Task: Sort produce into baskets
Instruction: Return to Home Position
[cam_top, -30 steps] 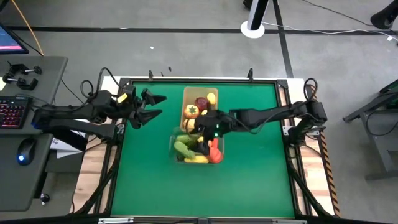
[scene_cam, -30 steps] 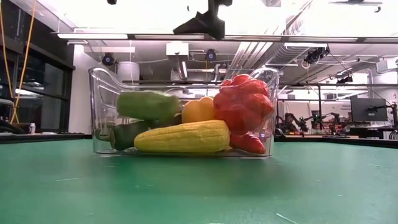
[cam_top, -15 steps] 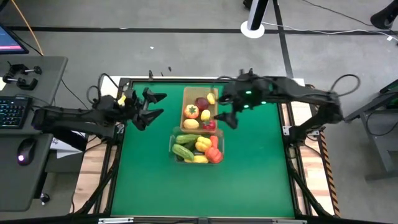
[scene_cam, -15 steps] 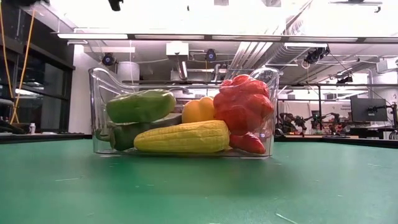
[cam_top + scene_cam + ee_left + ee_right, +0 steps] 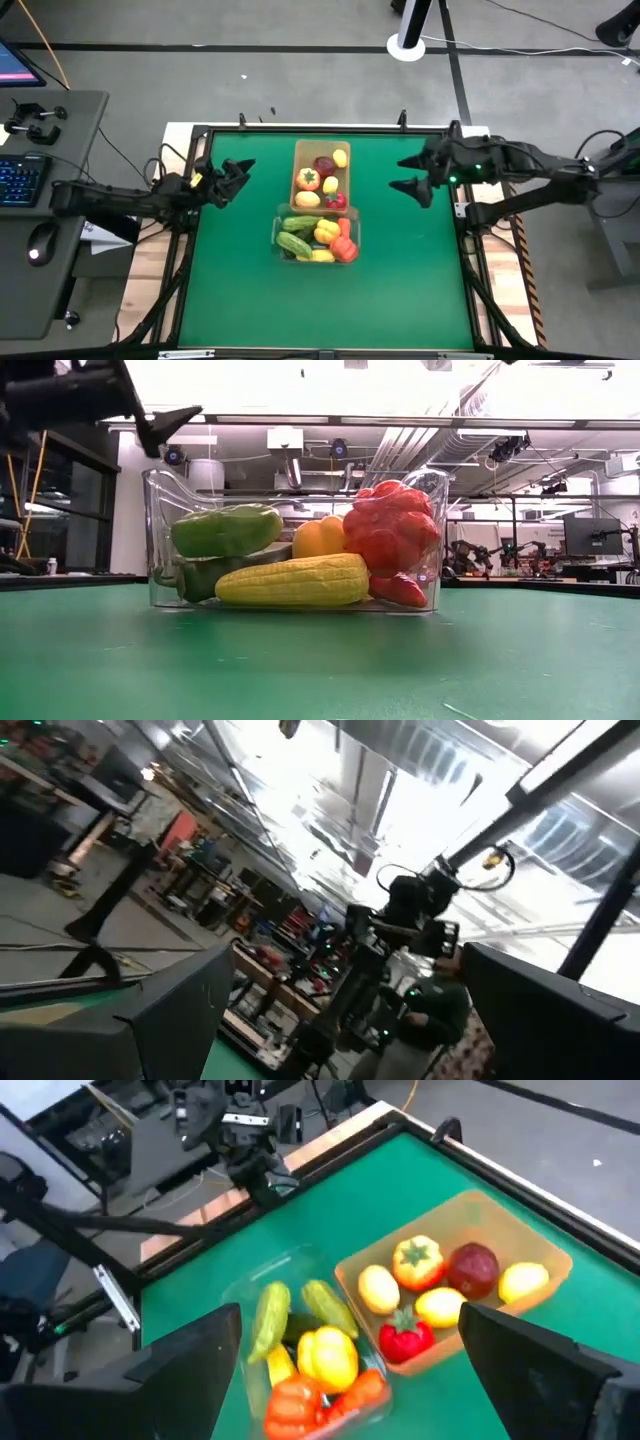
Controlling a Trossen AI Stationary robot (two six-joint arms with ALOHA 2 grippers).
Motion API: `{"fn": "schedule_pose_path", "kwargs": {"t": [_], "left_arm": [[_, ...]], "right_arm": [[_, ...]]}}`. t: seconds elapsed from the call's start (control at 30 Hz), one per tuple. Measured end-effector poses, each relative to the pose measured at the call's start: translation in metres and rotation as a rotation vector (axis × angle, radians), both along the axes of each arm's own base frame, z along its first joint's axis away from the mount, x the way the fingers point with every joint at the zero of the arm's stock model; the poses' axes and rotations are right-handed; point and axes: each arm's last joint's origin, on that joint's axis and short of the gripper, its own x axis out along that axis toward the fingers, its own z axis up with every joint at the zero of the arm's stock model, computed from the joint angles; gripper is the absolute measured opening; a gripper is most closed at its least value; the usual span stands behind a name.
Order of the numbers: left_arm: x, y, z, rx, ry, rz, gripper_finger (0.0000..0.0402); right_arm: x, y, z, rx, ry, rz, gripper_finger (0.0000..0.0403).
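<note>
The tan basket [image 5: 297,160] stands near the middle of the table's far edge and holds an orange pepper [image 5: 417,1261], a dark red apple [image 5: 474,1267], yellow lemons and a red piece. Against its near side stands the clear basket [image 5: 278,226], which holds green cucumbers [image 5: 226,530], a yellow pepper, a corn cob [image 5: 293,581] and red pieces [image 5: 390,528]. My left gripper [image 5: 238,174] hangs open at the table's left edge, its fingers tipped upward. My right gripper [image 5: 412,172] hangs open high above the table's right part. Neither holds anything.
Bare green mat lies on all sides of the two baskets. The table's black frame rails [image 5: 190,250] run along its edges. A desk with a keyboard and a mouse [image 5: 38,245] stands left of the table.
My right gripper has drawn away from above the baskets toward the table's right edge and has risen. My left gripper has sunk, pulled back slightly toward the left edge and tipped upward. A green cucumber has settled lower and farther left in the clear basket.
</note>
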Motion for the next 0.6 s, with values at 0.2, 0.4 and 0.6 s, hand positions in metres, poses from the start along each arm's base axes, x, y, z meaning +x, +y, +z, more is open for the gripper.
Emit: {"fn": "schedule_pose_path", "kwargs": {"t": [0.2,0.4,0.6], "left_arm": [[-0.007,0.0,-0.023,-0.062,0.048,0.009,0.0378],[-0.006,0.001,-0.028,-0.127,0.092,0.013,0.0378],[-0.005,0.001,-0.032,-0.159,0.125,0.005,0.0378]], "right_arm": [[-0.026,0.0,-0.02,0.088,0.055,0.002,0.0365],[-0.034,0.011,-0.042,0.159,0.038,0.171,0.0365],[-0.027,0.021,-0.086,0.109,-0.227,0.279,0.0365]]}}
